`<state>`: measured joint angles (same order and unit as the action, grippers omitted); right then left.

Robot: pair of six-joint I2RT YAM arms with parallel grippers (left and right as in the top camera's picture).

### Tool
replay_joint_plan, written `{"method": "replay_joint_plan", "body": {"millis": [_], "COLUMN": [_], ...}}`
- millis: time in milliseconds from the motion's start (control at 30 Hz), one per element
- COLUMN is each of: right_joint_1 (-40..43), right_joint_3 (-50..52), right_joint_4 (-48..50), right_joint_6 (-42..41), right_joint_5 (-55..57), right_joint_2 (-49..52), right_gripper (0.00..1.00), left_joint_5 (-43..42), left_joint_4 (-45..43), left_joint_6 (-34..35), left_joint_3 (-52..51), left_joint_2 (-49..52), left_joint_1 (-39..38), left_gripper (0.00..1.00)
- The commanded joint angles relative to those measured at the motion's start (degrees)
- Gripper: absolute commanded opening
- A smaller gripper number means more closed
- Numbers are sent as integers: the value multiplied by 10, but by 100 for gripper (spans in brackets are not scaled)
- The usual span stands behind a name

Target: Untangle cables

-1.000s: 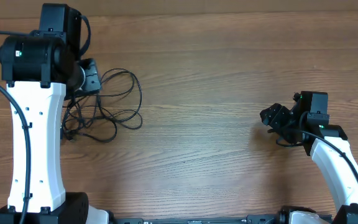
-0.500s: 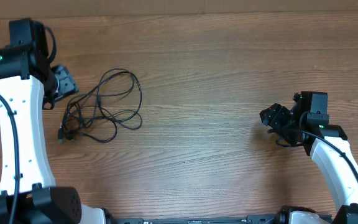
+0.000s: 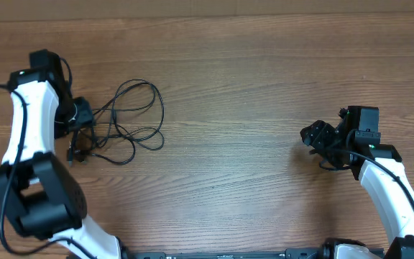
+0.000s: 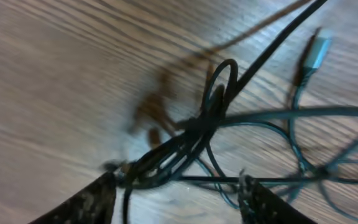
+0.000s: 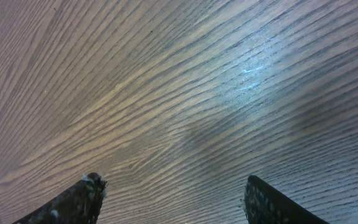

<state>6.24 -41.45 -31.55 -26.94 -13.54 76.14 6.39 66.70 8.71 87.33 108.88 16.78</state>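
Currently left gripper (image 3: 83,117) sits at the tangle's edge, jaws apart, nothing clamped. The cables (image 3: 126,119) bunch into a knot (image 4: 207,121) just ahead of and between its fingers (image 4: 95,200). Loops fan out beyond, with a silvery plug (image 4: 314,53) further ahead. The right gripper (image 3: 315,134) is well apart from the cables, jaws spread over bare table (image 5: 185,93).

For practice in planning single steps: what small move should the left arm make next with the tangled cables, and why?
Probably ease the left gripper forward and close on the bunched knot of the cables. Its jaws are open with that knot just ahead of them, nothing gripped; the right gripper is open, far off over bare table.
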Motion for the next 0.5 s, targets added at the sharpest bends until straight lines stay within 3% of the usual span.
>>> {"method": "replay_joint_plan", "body": {"millis": [0, 133, 333, 467], "right_joint_1": [-1, -1, -1, -1], "right_joint_3": [-3, -3, -3, -3], "right_joint_4": [1, 1, 2, 4], "right_joint_6": [5, 5, 5, 11], "right_joint_5": [0, 0, 0, -27], "right_joint_2": [-2, -2, -2, -2], "right_gripper": [70, 70, 71, 78], "left_joint_5": [-6, -42, -146, -296], "left_joint_4": [-2, 1, 1, 9], "left_joint_6": [-12, -12, -54, -138], "left_joint_3": [-8, -8, 13, 54], "left_joint_2": [40, 66, 38, -12], "left_joint_1": [1, 1, 0, -4], "left_gripper": [52, 4, 4, 4]}}
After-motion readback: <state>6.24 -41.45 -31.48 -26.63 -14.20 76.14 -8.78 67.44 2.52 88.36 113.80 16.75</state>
